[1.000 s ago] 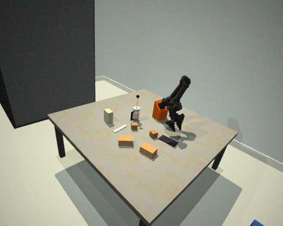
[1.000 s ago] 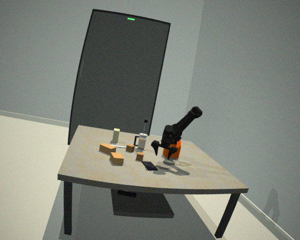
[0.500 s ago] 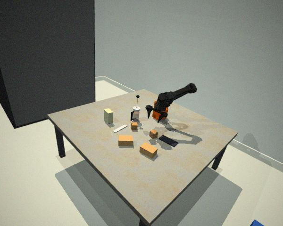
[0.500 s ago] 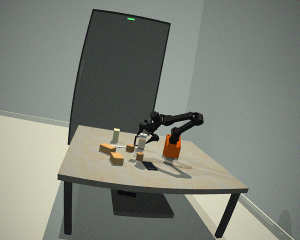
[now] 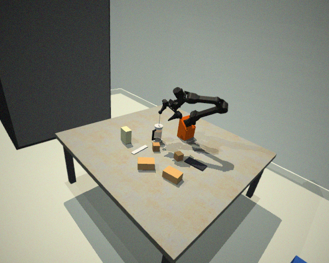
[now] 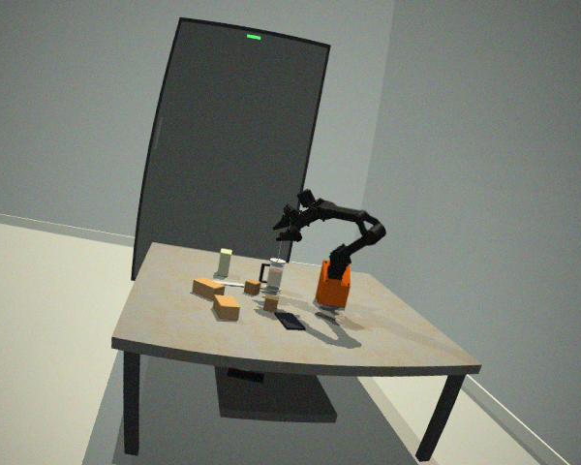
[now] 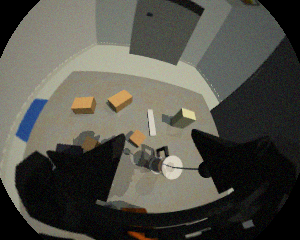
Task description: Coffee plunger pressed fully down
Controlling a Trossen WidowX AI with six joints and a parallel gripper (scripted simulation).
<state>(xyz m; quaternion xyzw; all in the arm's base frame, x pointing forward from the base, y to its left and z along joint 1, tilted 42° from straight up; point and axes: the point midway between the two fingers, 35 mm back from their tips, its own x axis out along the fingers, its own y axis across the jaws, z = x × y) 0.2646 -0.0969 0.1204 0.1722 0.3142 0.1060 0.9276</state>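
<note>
The coffee press (image 5: 158, 133) (image 6: 274, 278) stands upright, with a white lid (image 5: 158, 125) (image 7: 172, 167) and a black handle (image 5: 153, 135). Its thin plunger rod (image 5: 159, 119) (image 6: 280, 249) rises high above the lid. The dark plunger knob (image 7: 205, 169) appears beside the inner edge of the right-hand finger in the wrist view; in the exterior view it is hidden by the gripper. My gripper (image 5: 164, 115) (image 6: 276, 233) (image 7: 158, 135) is open, with nothing held. It is tilted above the press at about knob height. Whether a finger touches the knob I cannot tell.
An orange cube (image 5: 156, 147) (image 7: 137, 138) stands close in front of the press. A pale green box (image 5: 125, 136) (image 6: 224, 263) and a white strip (image 5: 139, 149) lie leftward. Two orange blocks (image 5: 146, 164) (image 5: 172, 175), a brown cube (image 5: 178, 156) and a dark slab (image 5: 195, 164) are nearer the top camera.
</note>
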